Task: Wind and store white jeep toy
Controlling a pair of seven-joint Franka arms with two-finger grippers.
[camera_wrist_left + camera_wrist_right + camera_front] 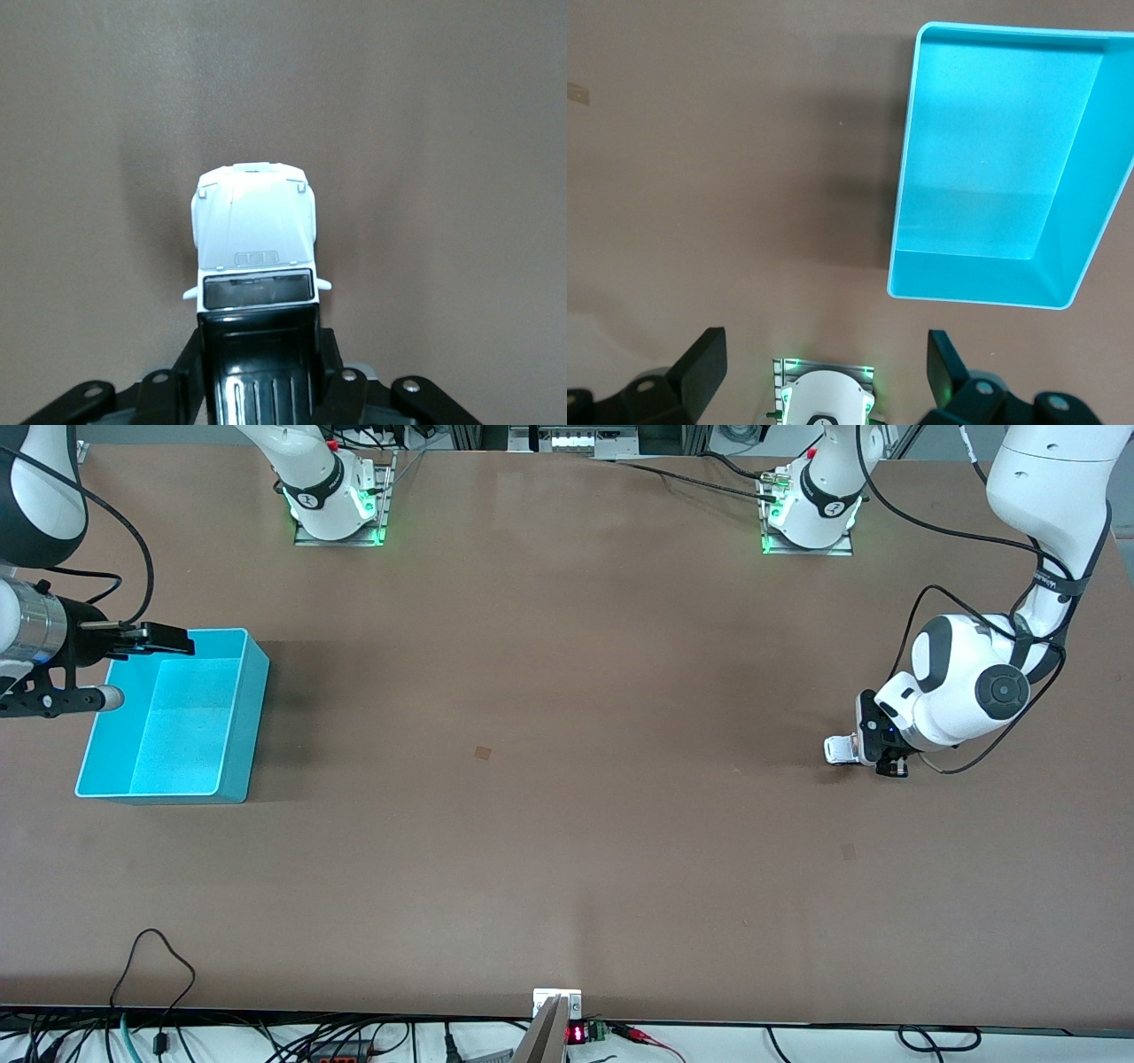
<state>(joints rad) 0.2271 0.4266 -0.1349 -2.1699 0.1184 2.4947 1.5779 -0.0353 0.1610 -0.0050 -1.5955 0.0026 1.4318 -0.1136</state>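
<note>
I have the left gripper (257, 390) clamped on the small white jeep toy (255, 232) near the table's left-arm end. Next: drag backward to wind. Right gripper (824, 363) waits open above the turquoise plastic bin (248, 717).

Left arm: reaches from its base down to the table at its own end, elbow raised, wrist bent low. Left gripper (873, 755): down at table level, fingers (334, 390) closed against the black rear sides of the white jeep toy (255, 232), one finger on each flank.

Right arm: extends from its base out to its own end of the table, forearm roughly level, waiting. Right gripper (146, 657): held in the air over the rim of the turquoise bin (253, 708), fingers (700, 365) spread wide apart, nothing between them.
</note>
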